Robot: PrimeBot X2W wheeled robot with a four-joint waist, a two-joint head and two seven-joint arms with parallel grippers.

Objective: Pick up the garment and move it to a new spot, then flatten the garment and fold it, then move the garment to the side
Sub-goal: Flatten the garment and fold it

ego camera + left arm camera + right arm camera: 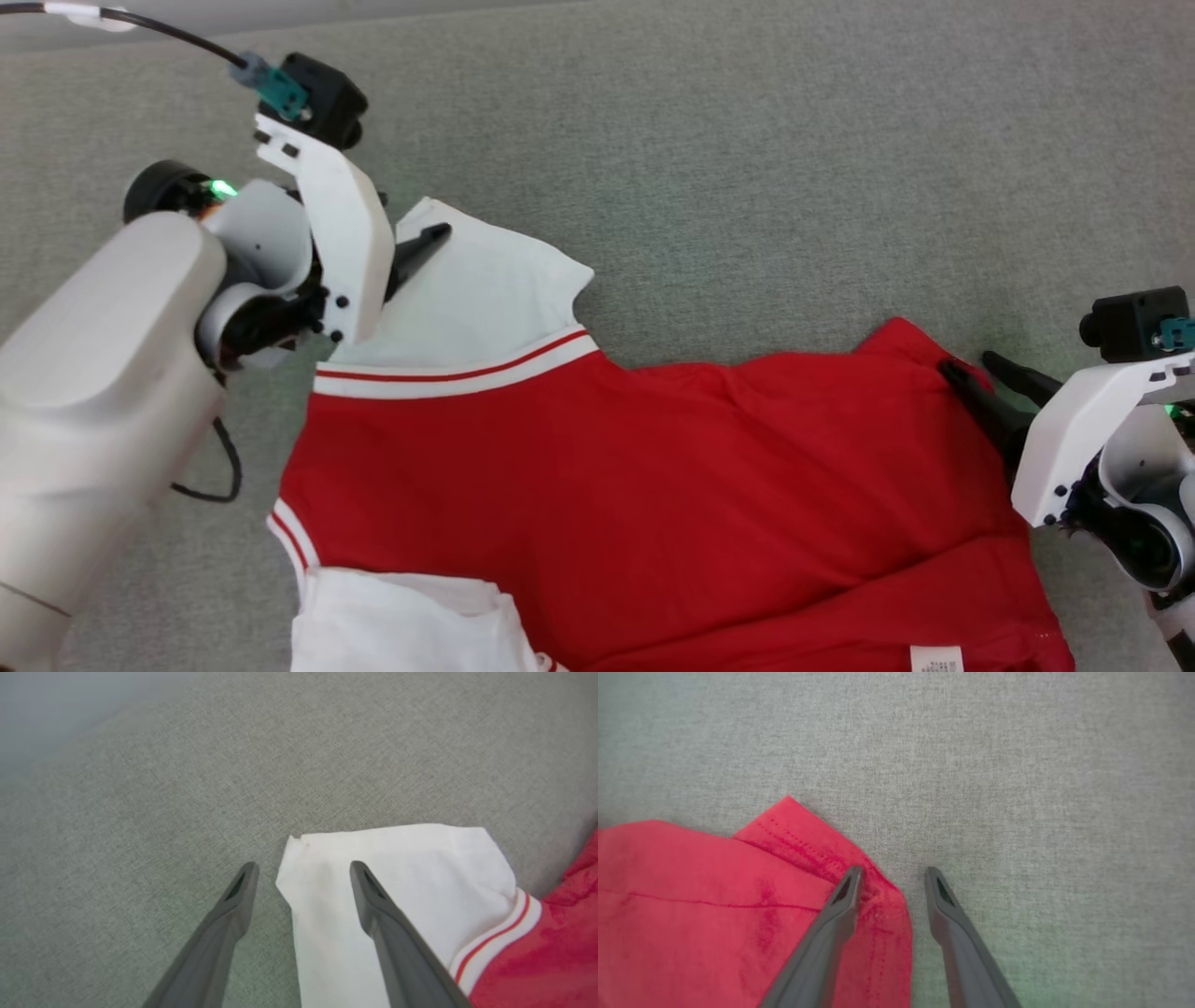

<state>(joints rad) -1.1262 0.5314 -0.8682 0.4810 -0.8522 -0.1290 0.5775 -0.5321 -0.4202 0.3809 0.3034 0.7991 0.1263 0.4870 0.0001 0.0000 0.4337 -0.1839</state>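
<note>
Garment (653,467) lies nine-to-three; left tool (303,865), wide open, straddles its white sleeve (420,872), right tool (894,870), part-open, its red hem corner (794,830); both empty.

You have a grey, woven-textured surface (766,140) in front of you, and one thing lies on it: a red garment (653,467), spread mostly flat across the lower middle (a few shallow creases run through the red cloth). Its white sleeve (476,289), edged by a red-striped band, reaches toward the far left. A second white sleeve (392,625) lies at the near edge, and a stitched corner (901,341) points away on the right.
</note>
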